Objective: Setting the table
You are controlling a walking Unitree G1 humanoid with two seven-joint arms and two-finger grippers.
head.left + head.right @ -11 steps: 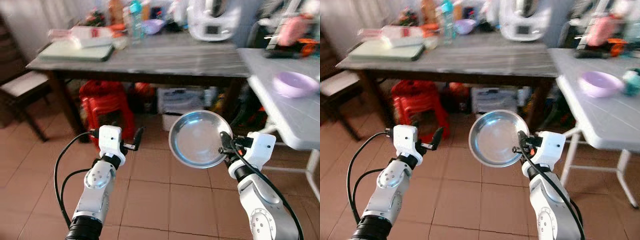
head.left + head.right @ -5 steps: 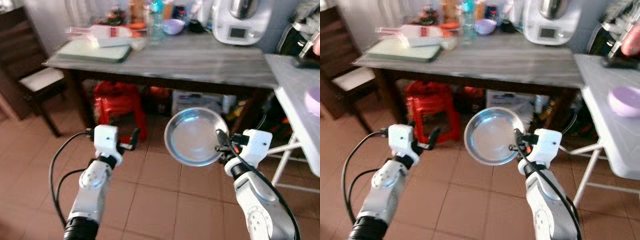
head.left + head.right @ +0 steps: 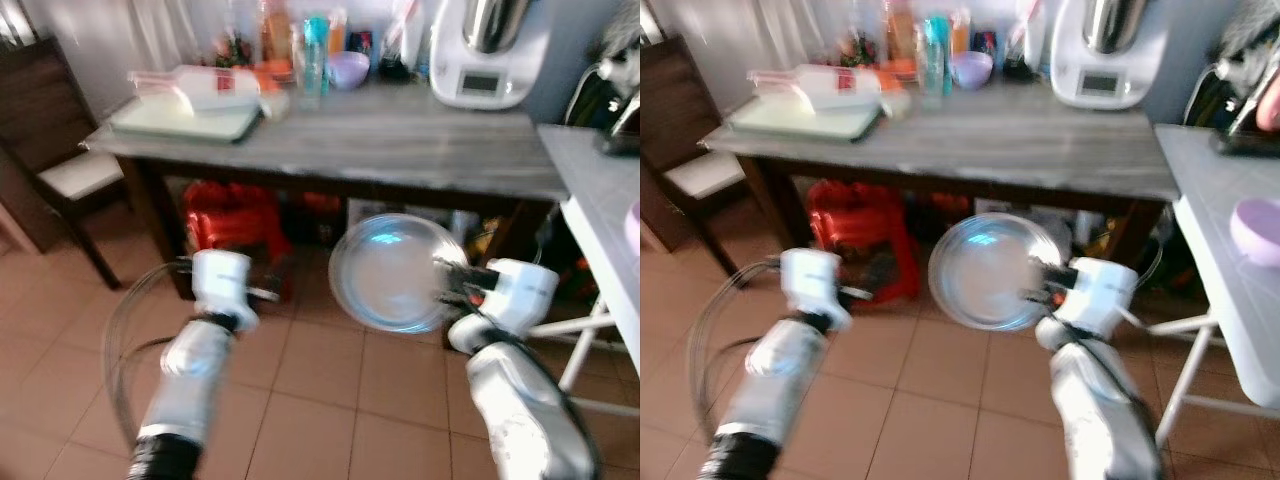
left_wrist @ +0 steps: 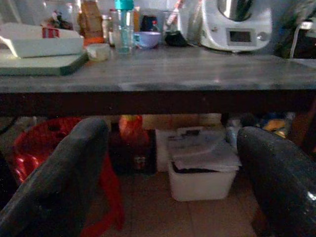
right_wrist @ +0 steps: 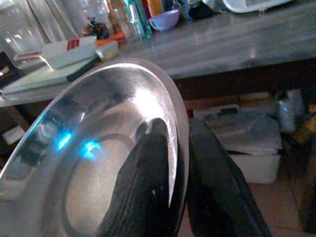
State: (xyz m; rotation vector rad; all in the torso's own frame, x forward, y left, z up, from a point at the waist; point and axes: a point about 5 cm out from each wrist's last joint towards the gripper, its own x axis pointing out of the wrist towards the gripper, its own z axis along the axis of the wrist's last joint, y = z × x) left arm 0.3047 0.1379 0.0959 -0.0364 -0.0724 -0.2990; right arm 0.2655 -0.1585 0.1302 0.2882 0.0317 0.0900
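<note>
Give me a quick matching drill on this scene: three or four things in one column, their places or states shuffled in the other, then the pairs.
Things:
1. metal plate
2. left gripper
3. red stool
4. lilac bowl

Places or states:
A. under the grey table
B. on the grey table, at the back
C. pinched at its rim by the right gripper
D. open, holding nothing

Pairs: 1-C, 2-D, 3-A, 4-B

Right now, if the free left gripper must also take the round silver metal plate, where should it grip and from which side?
Probably the thin rim on the round silver metal plate's left edge, coming from the robot's left. The plate stands nearly on edge, the right gripper already pinches its right rim, and the left gripper, fingers apart, is beside it.
</note>
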